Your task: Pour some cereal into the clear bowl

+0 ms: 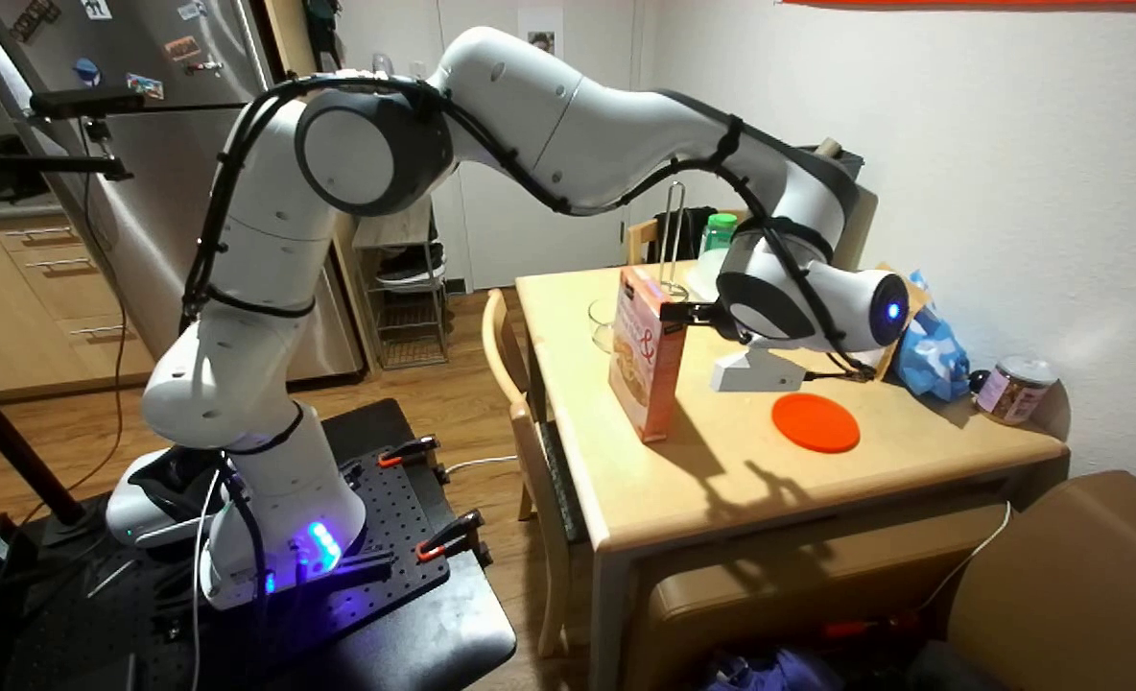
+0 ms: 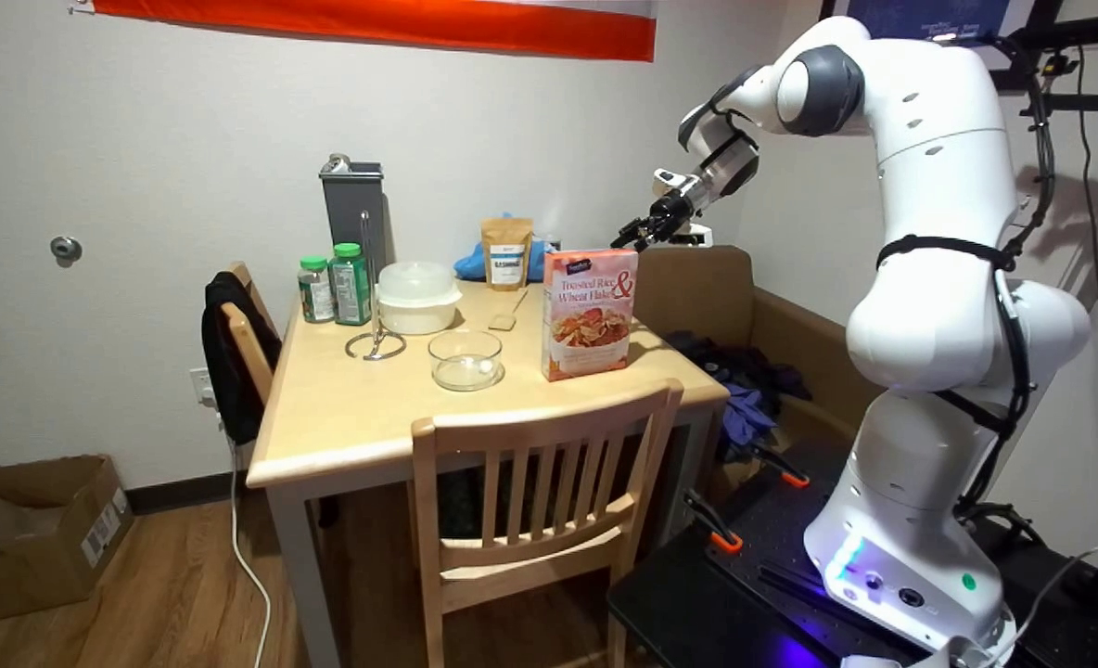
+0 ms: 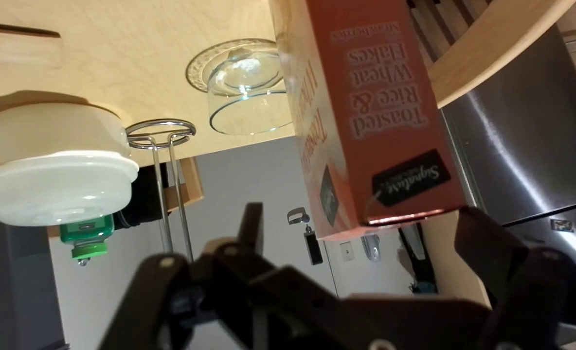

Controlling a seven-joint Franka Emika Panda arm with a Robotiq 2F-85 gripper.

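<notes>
In the wrist view your gripper (image 3: 362, 221) has its fingers (image 3: 253, 228) spread, the upright box (image 3: 385, 87) just ahead; you cannot tell whether they touch it. You see the whole bowl (image 2: 466, 362) in an exterior view, lower than the gripper and apart from the box, which covers part of it in the wrist view. Only in an exterior view do you get the orange disc (image 1: 816, 422), below the gripper. Well ahead of the gripper, your wrist view gives one green bottle (image 3: 86, 233); in an exterior view you find two.
</notes>
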